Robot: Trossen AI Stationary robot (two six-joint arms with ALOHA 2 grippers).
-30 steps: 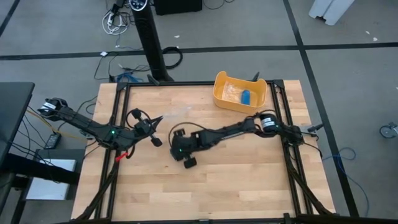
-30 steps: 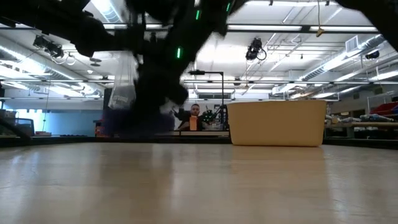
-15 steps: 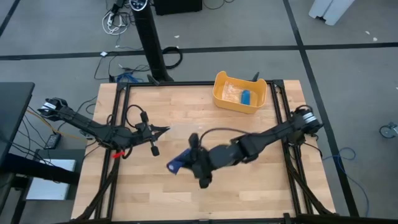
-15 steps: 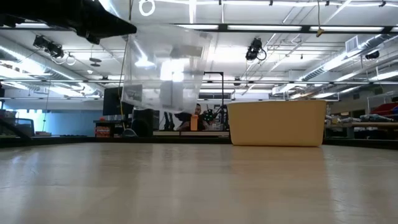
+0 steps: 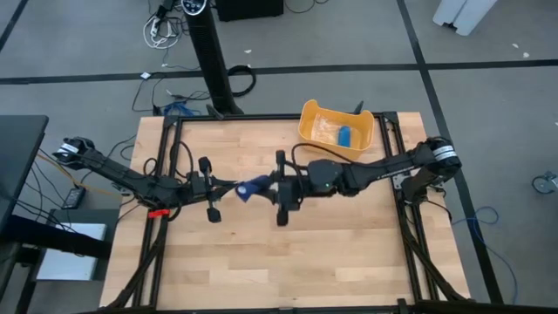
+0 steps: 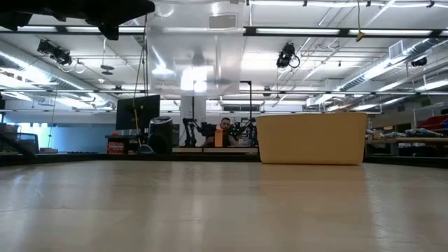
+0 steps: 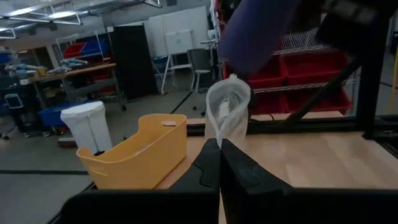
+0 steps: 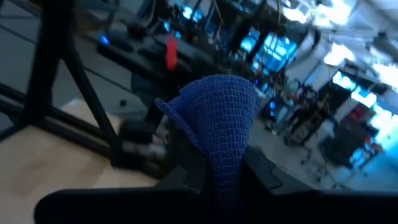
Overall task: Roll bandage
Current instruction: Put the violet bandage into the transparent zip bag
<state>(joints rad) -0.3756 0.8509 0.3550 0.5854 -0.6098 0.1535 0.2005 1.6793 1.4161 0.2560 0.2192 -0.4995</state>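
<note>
Overhead, pale wood table (image 5: 288, 253), yellow tub (image 5: 336, 131) at back; right end effector (image 5: 277, 187) pinching bandage (image 5: 252, 187); left end effector (image 5: 225, 185) pinching clear wrapper (image 7: 227, 107)

A light wooden tabletop (image 5: 288, 253) stands on grey floor (image 5: 488, 78) crossed by dark lines. Beyond it, ceiling strip lights (image 6: 329, 31), red shelf bins (image 7: 298, 62) and a white pedal bin (image 7: 87, 124)

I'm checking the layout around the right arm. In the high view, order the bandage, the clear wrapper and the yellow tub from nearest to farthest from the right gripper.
1. The bandage: pinched in the right gripper, mid-table.
2. The clear wrapper: just beyond, toward the left gripper that pinches it.
3. The yellow tub: farthest, at the table's back edge on the right arm's side.
</note>
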